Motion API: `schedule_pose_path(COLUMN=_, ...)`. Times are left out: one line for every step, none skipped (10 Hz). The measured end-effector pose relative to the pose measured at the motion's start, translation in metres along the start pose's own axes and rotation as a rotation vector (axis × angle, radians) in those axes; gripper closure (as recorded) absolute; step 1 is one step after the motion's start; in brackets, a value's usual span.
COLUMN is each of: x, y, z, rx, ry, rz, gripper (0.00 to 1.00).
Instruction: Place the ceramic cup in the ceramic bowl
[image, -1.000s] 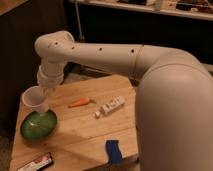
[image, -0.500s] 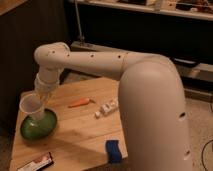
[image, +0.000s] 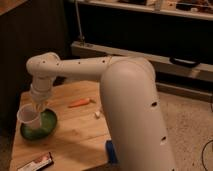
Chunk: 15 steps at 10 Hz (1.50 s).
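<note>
The ceramic cup (image: 28, 118) is whitish and small. It hangs tilted, with its open mouth toward the camera, just over the left part of the green ceramic bowl (image: 44, 129). The bowl sits on the wooden table (image: 75, 135) near its left edge. My gripper (image: 38, 105) comes down from the white arm (image: 75, 67) and is shut on the cup's far rim, directly above the bowl. The cup hides part of the bowl's left rim.
An orange carrot (image: 80, 103) lies on the table to the right of the bowl. A small white item (image: 97, 114) lies beside the arm's big link. A blue object (image: 110, 150) sits at the front edge, and a wrapped snack bar (image: 37, 162) lies at the front left.
The cup has come down and slightly left with my gripper, from above the bowl's back edge to just over the bowl. The big arm link now covers more of the table's right side.
</note>
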Motion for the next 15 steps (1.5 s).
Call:
schedule_pose_path(x=-0.004, y=-0.007, z=0.000, rx=-0.033, ry=-0.005, rz=0.000, gripper=1.00)
schedule_pose_path(x=-0.008, y=-0.013, z=-0.003, rx=-0.041, ry=-0.011, rz=-0.001, gripper=1.00)
schedule_pose_path(x=-0.013, y=-0.016, z=-0.005, rx=-0.039, ry=-0.010, rz=-0.008, gripper=1.00)
schedule_pose_path(x=-0.021, y=-0.020, z=-0.006, rx=-0.032, ry=0.016, rz=-0.016, gripper=0.98)
schedule_pose_path(x=-0.026, y=-0.019, z=-0.003, rx=-0.027, ry=0.049, rz=-0.023, gripper=0.91)
schedule_pose_path(x=-0.028, y=-0.017, z=0.003, rx=-0.021, ry=0.077, rz=-0.029, gripper=0.81)
schedule_pose_path(x=-0.029, y=-0.020, z=0.008, rx=-0.012, ry=0.092, rz=-0.027, gripper=0.71)
schedule_pose_path(x=-0.026, y=-0.026, z=0.017, rx=-0.005, ry=0.114, rz=-0.021, gripper=0.61)
schedule_pose_path(x=-0.023, y=-0.029, z=0.029, rx=-0.003, ry=0.130, rz=-0.022, gripper=0.51)
schedule_pose_path(x=-0.019, y=-0.034, z=0.039, rx=0.001, ry=0.139, rz=-0.020, gripper=0.41)
schedule_pose_path(x=-0.014, y=-0.042, z=0.045, rx=0.005, ry=0.142, rz=-0.015, gripper=0.28)
schedule_pose_path(x=-0.012, y=-0.045, z=0.045, rx=0.003, ry=0.139, rz=-0.011, gripper=0.23)
schedule_pose_path(x=-0.010, y=-0.050, z=0.043, rx=-0.010, ry=0.133, rz=-0.005, gripper=0.20)
schedule_pose_path(x=-0.009, y=-0.054, z=0.036, rx=-0.030, ry=0.123, rz=-0.001, gripper=0.20)
schedule_pose_path(x=-0.010, y=-0.053, z=0.026, rx=-0.054, ry=0.116, rz=-0.005, gripper=0.20)
